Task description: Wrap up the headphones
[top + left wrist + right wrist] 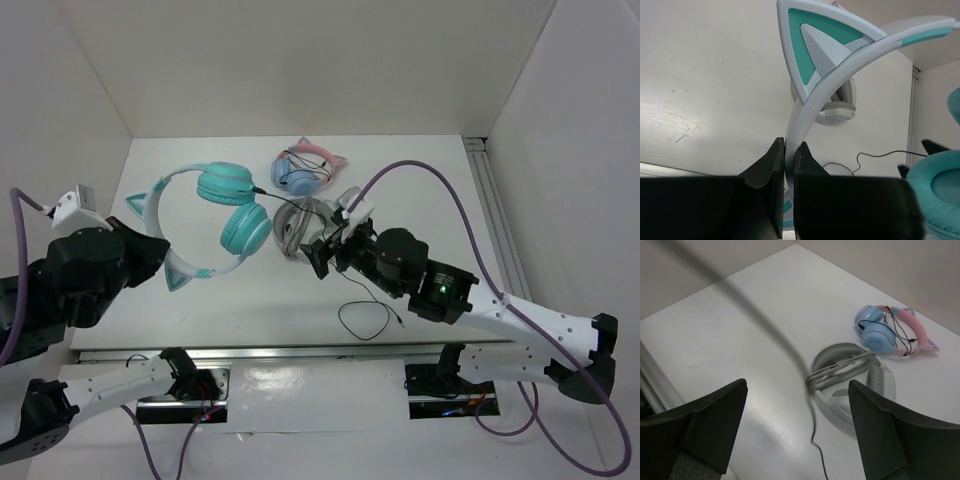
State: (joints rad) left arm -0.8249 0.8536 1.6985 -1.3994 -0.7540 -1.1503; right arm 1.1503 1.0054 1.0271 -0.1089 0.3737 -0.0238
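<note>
Headphones (240, 228): stiff band (805, 115) sits clamped in left pincer (789, 155); right pincer (797, 402) gapes empty; grip limp cable (813, 430), apparently between its fingers.

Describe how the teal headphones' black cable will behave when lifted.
Probably floppy: the black cable lies in loose curls on the table. Likely light and thin, so it might slip through the open right end effector.
</note>
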